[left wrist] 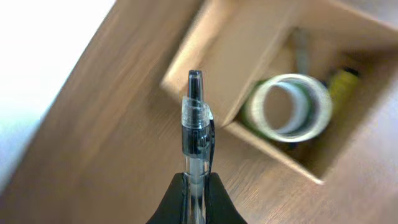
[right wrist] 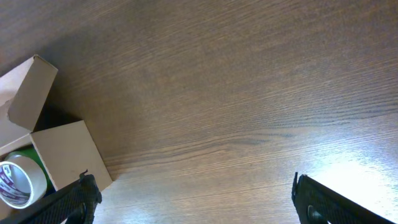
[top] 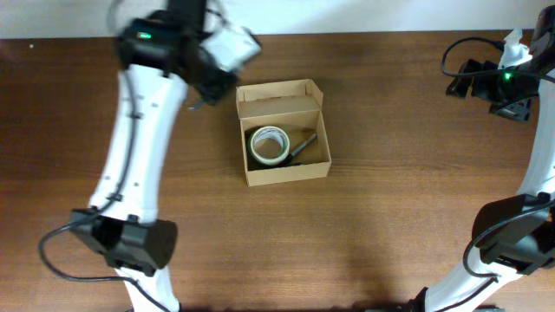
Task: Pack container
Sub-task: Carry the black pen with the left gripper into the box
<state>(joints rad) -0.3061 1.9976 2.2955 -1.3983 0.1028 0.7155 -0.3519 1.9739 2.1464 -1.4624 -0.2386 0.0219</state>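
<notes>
The tan cardboard container (top: pixel 285 166) stands open mid-table with its flap lid raised at the back. Inside lie a roll of tape (top: pixel 269 145) and a dark marker (top: pixel 302 147). In the left wrist view the container (left wrist: pixel 211 62) shows with the tape roll (left wrist: pixel 289 106) and a yellow-green item (left wrist: pixel 341 84) inside. My left gripper (left wrist: pixel 197 183) is shut on a clear pen (left wrist: pixel 196 121), held above the table just outside the container's far-left corner. My right gripper (right wrist: pixel 193 199) is open and empty at the far right; the container (right wrist: pixel 65 152) and the tape (right wrist: pixel 18 180) show at that view's left edge.
The brown wood table (top: pixel 390 225) runs to a white wall edge along the back. The right arm's base and cables (top: pixel 512 243) are at the right side. The left arm (top: pixel 139 156) stretches along the left side.
</notes>
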